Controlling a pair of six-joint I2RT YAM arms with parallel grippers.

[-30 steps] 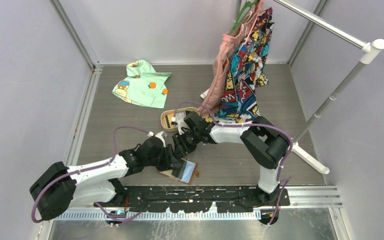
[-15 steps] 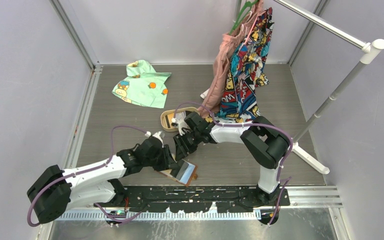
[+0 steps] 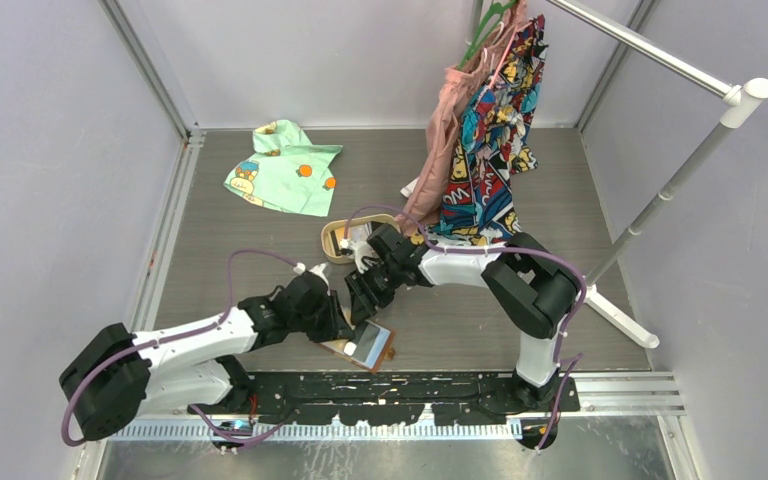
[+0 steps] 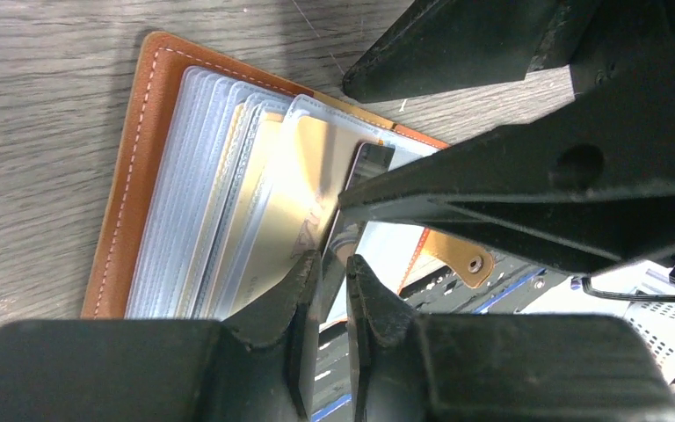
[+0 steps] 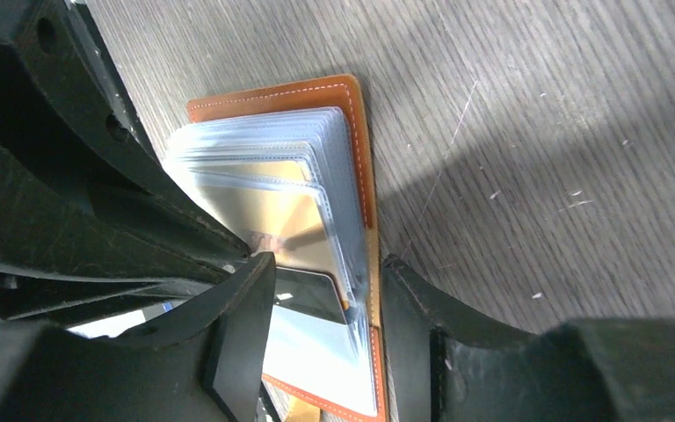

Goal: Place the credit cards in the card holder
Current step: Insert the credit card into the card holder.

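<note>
The card holder [image 3: 368, 352], brown leather, lies open near the table's front edge with its clear sleeves fanned out [image 4: 127, 176] [image 5: 356, 132]. A gold card [image 4: 290, 185] [image 5: 272, 211] sits in one sleeve. A dark, glossy credit card [image 4: 365, 165] [image 5: 312, 294] stands edge-on over the sleeves, and my left gripper [image 3: 345, 328] [image 4: 332, 262] is shut on its near end. My right gripper [image 3: 363, 298] [image 5: 330, 259] is open just above. Its jaws straddle the sleeve edges and the card's far end.
A tan oval tray [image 3: 338, 240] sits just behind the right gripper. A green patterned garment [image 3: 282, 168] lies at the back left. Clothes [image 3: 485, 140] hang from a white rack [image 3: 660, 190] at the right, its foot [image 3: 620, 315] on the table.
My left gripper's jaws have narrowed onto the dark card. The open card holder and the left wrist shifted slightly. The right gripper has barely moved.
</note>
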